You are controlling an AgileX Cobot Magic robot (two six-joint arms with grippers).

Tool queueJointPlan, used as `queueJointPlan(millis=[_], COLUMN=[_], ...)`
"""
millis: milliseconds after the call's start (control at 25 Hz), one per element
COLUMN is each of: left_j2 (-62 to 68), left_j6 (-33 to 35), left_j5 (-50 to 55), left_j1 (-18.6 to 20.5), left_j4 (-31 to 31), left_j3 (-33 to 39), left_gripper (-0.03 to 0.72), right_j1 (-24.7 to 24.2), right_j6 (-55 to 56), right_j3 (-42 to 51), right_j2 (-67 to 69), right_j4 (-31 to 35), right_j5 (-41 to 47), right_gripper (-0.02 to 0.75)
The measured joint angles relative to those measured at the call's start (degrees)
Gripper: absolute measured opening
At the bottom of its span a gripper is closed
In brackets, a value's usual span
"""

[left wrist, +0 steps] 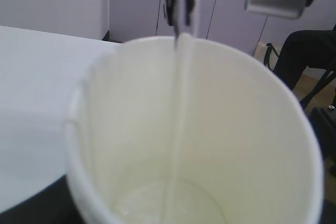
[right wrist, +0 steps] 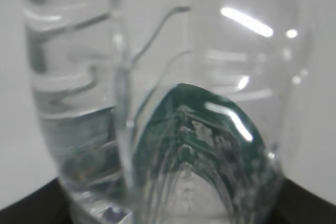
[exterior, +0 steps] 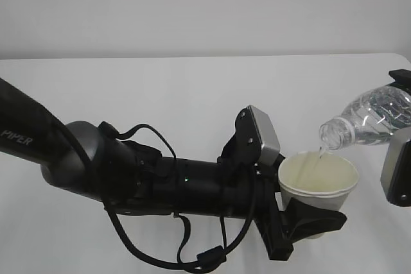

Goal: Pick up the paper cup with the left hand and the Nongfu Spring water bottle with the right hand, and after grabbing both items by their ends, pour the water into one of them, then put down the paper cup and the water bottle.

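Observation:
My left gripper (exterior: 303, 219), on the black arm marked "PIPER", is shut on the lower part of the white paper cup (exterior: 319, 183) and holds it upright above the table. My right gripper (exterior: 403, 123) at the right edge is shut on the base end of the Nongfu Spring water bottle (exterior: 372, 117). The bottle is tilted, mouth down-left over the cup's rim. A thin stream of water (left wrist: 181, 119) falls into the cup (left wrist: 252, 129), and a little has pooled at its bottom. The right wrist view is filled by the ribbed bottle (right wrist: 173, 77) and its green label (right wrist: 202, 140).
The white table (exterior: 160, 94) spreads behind and left of the cup, and a plain pale wall (exterior: 192, 4) stands behind it. In the left wrist view a dark chair (left wrist: 310, 61) shows beyond the table's edge.

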Motion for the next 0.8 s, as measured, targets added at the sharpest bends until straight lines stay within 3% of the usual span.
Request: queueJointPlan(millis=[800], left_j2=[0.0], left_j6=[0.0], left_j5=[0.0], left_j1=[0.0], left_j4=[0.0], left_j3=[0.0], left_gripper=[0.454], right_j1=[0.0], right_j6=[-1.2], right_j3=[0.0], right_j2=[0.0], right_j4=[0.0], right_j5=[-0.1], right_gripper=[0.454])
